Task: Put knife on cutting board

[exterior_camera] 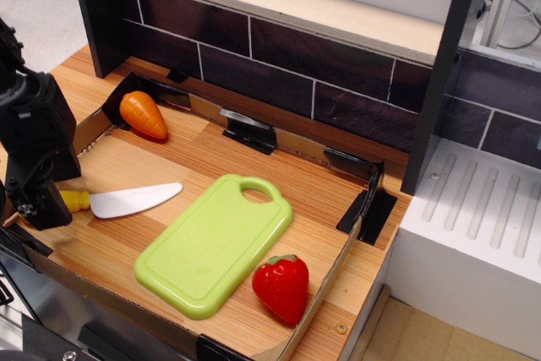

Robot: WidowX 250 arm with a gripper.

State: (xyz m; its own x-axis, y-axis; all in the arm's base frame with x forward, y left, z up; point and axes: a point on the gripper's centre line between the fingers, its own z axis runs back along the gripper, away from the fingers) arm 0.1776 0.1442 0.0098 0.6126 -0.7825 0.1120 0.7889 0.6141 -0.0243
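The knife [133,199] lies flat on the wooden surface at the left, its white blade pointing right toward the cutting board. Only a short piece of its yellow handle [76,200] shows. My black gripper [37,207] is low over the handle's end and hides the rest of it. Its fingers are open, not shut on the handle. The light green cutting board [211,247] lies flat in the middle, right of the blade, with its handle hole at the far end. Nothing lies on it.
An orange toy carrot [143,115] lies at the back left corner. A red toy strawberry [281,287] sits by the board's front right corner. A low cardboard wall [336,259] rims the work area. A dark tiled wall [279,61] stands behind, and a white block [473,243] at the right.
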